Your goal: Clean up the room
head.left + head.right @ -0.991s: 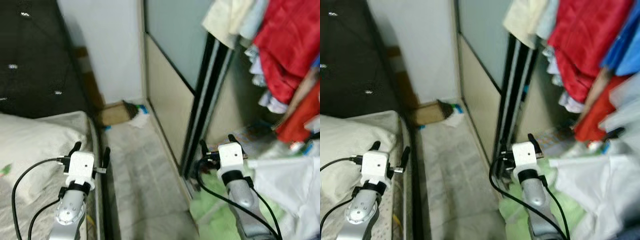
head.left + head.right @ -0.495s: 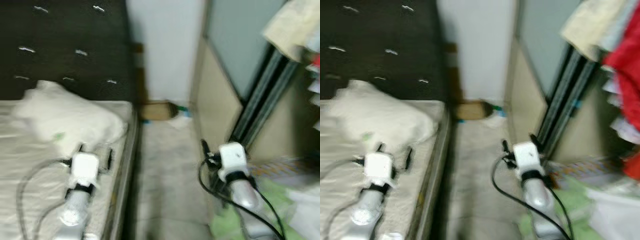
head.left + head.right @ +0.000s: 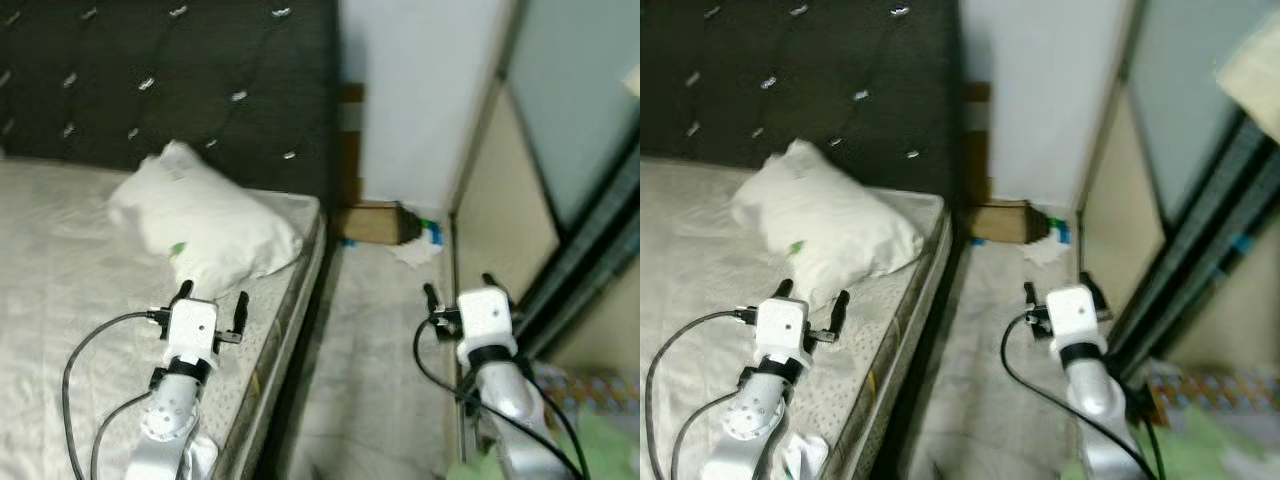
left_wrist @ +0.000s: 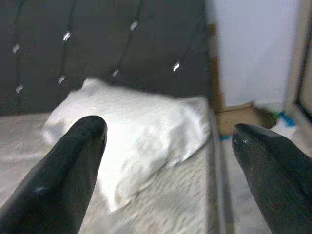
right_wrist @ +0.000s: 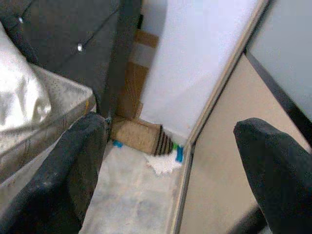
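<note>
Little of the tidying looks done: both end effectors are released and carry nothing, the left end effector [image 3: 209, 303] above the bed [image 3: 60, 260] near the pillow [image 3: 205, 220], the right end effector [image 3: 461, 289] above the floor [image 3: 375, 330]. Litter [image 3: 418, 240] lies in the far corner by a cardboard box [image 3: 368, 222].

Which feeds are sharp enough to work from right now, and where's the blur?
Left eye view: mildly soft, pillow readable. Right eye view: smeared along the wardrobe door. Left wrist view: fingers out of focus, pillow soft. Right wrist view: clearest, floor litter distinct.
</note>
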Tool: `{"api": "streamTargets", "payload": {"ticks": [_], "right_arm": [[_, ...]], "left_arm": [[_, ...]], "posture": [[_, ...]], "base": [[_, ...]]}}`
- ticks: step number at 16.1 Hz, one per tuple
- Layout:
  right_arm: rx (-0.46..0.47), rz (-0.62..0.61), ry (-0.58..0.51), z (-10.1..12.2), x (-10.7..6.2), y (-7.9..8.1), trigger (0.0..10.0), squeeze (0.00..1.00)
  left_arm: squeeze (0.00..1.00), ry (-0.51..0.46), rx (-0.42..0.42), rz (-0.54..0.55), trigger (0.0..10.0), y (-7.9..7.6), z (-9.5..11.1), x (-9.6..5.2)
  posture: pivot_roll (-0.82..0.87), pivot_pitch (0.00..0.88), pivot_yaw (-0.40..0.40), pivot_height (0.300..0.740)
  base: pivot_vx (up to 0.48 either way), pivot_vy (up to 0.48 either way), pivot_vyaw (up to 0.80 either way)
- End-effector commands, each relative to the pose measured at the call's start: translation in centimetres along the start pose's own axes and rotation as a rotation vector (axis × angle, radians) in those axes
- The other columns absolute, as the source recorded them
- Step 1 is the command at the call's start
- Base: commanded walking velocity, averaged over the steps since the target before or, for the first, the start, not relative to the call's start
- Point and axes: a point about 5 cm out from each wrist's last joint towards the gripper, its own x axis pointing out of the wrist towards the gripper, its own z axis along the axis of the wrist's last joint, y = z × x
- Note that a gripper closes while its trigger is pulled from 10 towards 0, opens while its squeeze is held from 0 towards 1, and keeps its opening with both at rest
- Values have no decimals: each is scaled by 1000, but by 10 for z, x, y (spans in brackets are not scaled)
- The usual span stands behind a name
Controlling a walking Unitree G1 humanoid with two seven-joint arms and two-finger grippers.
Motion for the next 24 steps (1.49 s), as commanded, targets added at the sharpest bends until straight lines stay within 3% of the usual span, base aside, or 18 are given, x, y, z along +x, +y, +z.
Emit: {"api": "streamTargets", "payload": {"ticks": [1, 7, 9, 12, 16, 24], "right_arm": [[7, 15, -4, 0, 2, 4, 10000, 0], [-5, 44, -15, 2, 10, 10, 10000, 0], [-39, 85, -52, 12, 14, 11, 10000, 0], [-26, 64, -22, 4, 9, 10, 10000, 0], [2, 65, -21, 2, 13, 20, 10000, 0], [-4, 67, -36, 3, 19, 16, 10000, 0]], "left_arm": [[0, 1, 8, -3, 10000, 0, 0, 1], [0, -13, 22, 25, 10000, 0, 0, 6], [0, -31, 38, 17, 10000, 0, 4, 10], [0, -22, 41, 4, 10000, 4, 1, 6], [0, -15, 24, 0, 10000, -2, 1, 6], [0, -14, 6, -12, 10000, -4, 1, 9]], "posture": [[34, 0, 5, 740], [25, 0, -26, 740], [20, 0, -44, 740], [33, 0, -25, 740], [42, 0, 4, 740], [39, 0, -2, 740]], "base": [[0, 0, 794], [0, 0, 794], [0, 0, 788], [0, 0, 788], [0, 0, 788], [0, 0, 788]]}}
